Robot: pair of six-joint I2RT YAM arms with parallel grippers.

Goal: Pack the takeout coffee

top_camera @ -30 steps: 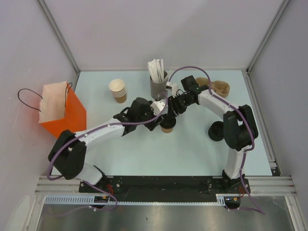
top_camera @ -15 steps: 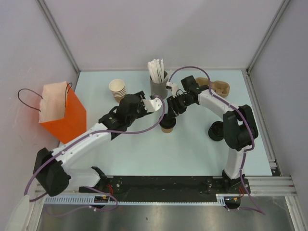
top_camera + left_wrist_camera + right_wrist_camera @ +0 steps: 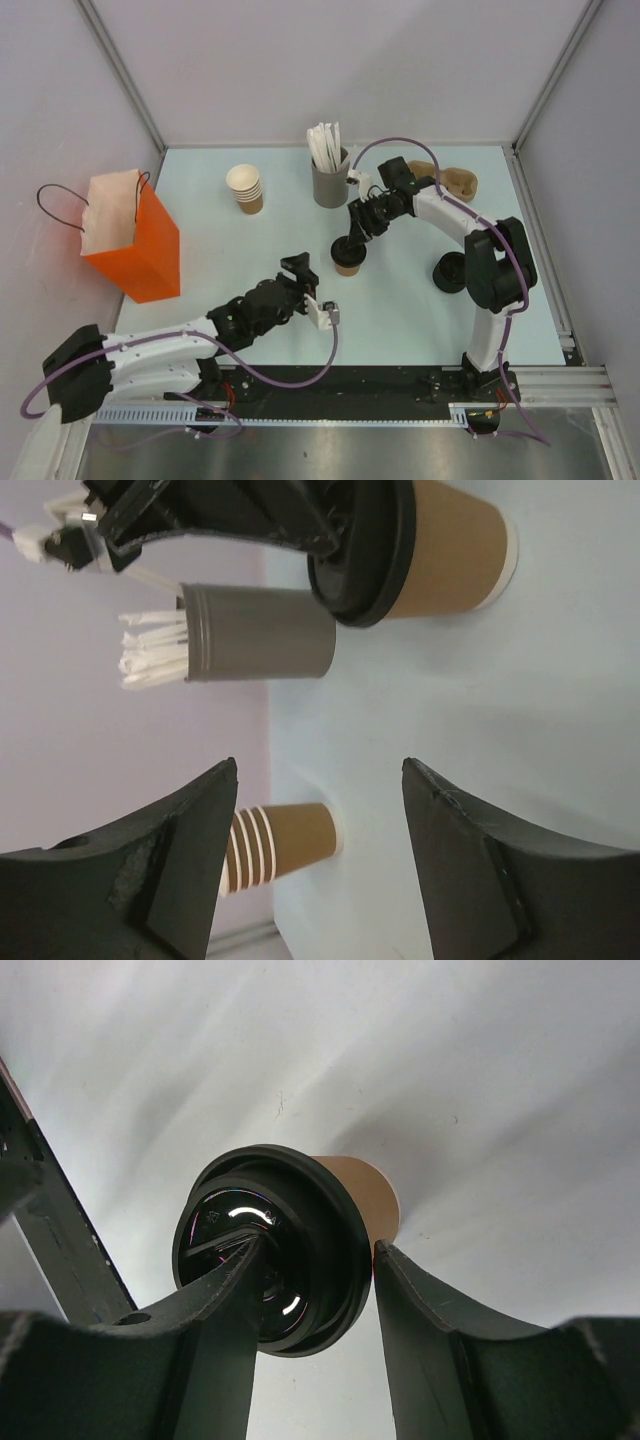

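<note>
The takeout coffee (image 3: 347, 264) is a small tan-brown paper cup standing mid-table, with a black lid (image 3: 345, 247) on top. My right gripper (image 3: 352, 238) reaches down onto it from the right. In the right wrist view one finger lies across the lid (image 3: 265, 1260) and the other presses the outside of its rim beside the cup (image 3: 368, 1195), so the right gripper (image 3: 318, 1248) is part open around the lid's rim. My left gripper (image 3: 325, 312) is held up near the table's front, open and empty. From the left gripper (image 3: 320, 770) I see the cup (image 3: 450, 555) well ahead.
An orange paper bag (image 3: 135, 245) stands open at the left. A stack of nested brown cups (image 3: 245, 188) and a grey cup of white sticks (image 3: 328, 180) stand at the back. Black lids (image 3: 448, 272) lie right of the coffee; a brown cardboard carrier (image 3: 455, 180) sits far right.
My left arm has drawn away from the coffee, swinging back toward the near edge with its jaws open. The right gripper and the cup have stayed where they were.
</note>
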